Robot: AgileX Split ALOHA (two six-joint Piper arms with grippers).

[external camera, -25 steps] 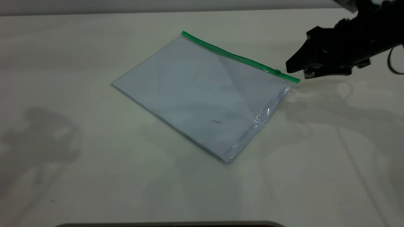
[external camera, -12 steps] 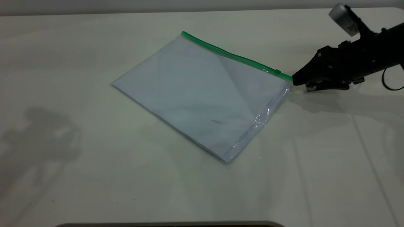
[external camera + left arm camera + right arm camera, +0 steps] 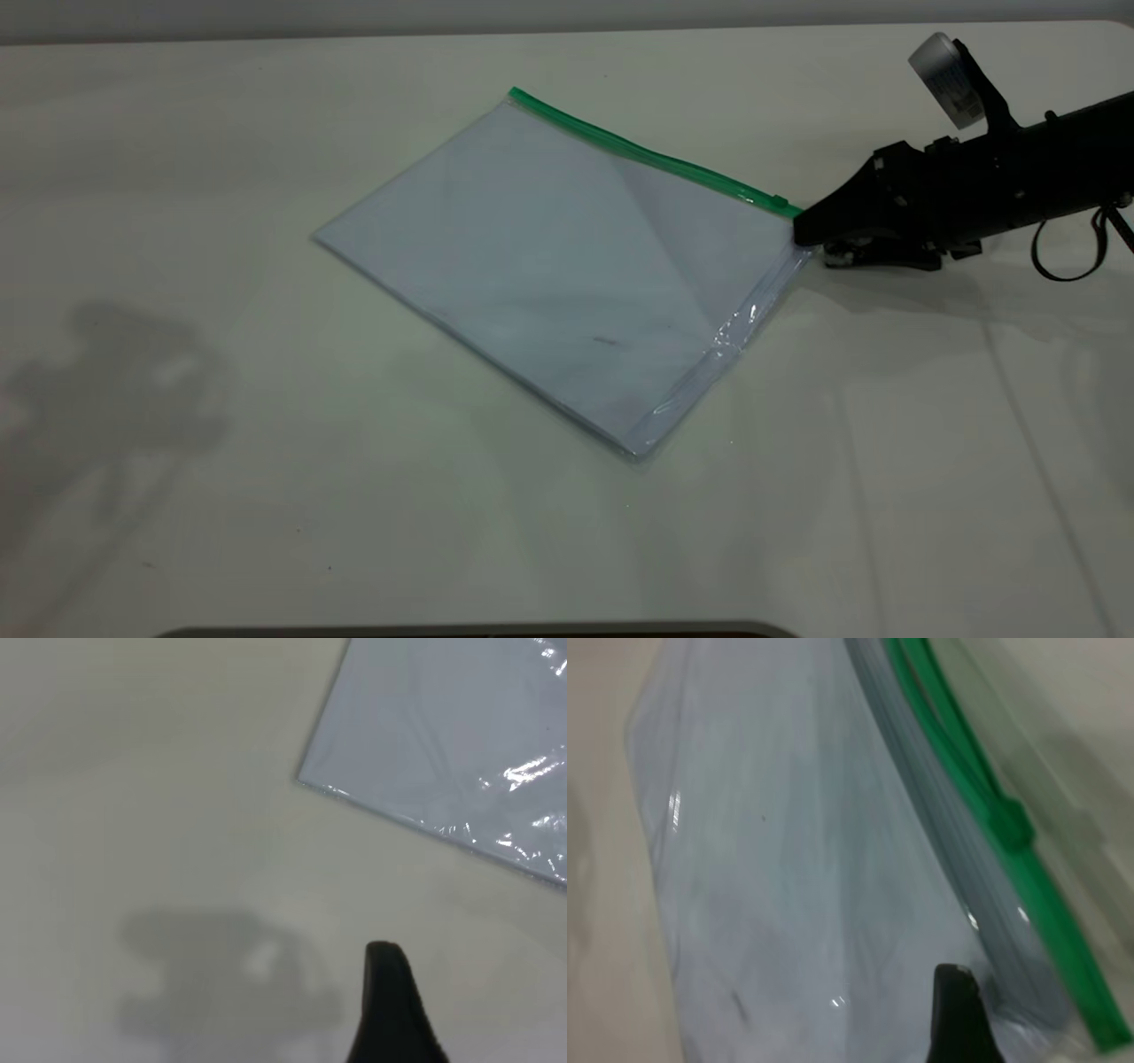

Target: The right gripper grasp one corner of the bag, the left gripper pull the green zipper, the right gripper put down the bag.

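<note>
The bag (image 3: 567,257) lies flat on the table, a clear pouch with white sheets inside. The green zipper (image 3: 638,152) runs along its far long edge, with the slider tab (image 3: 780,202) close to the right end. My right gripper (image 3: 811,244) is low at the bag's right zipper corner, jaws open, the upper jaw tip over the corner. In the right wrist view one fingertip (image 3: 954,1010) sits over the bag (image 3: 797,859) beside the zipper (image 3: 1045,895) and slider (image 3: 1007,822). My left gripper (image 3: 390,992) hovers over bare table off another corner of the bag (image 3: 452,735); it is out of the exterior view.
The white table (image 3: 266,443) stretches around the bag on all sides. The right arm's black cable (image 3: 1063,257) hangs in a loop behind the gripper. A dark rim (image 3: 478,631) shows at the table's near edge.
My right gripper has come down and moved left, from above and right of the corner to table height with its upper jaw tip over the bag's zipper corner. The bag has not moved.
</note>
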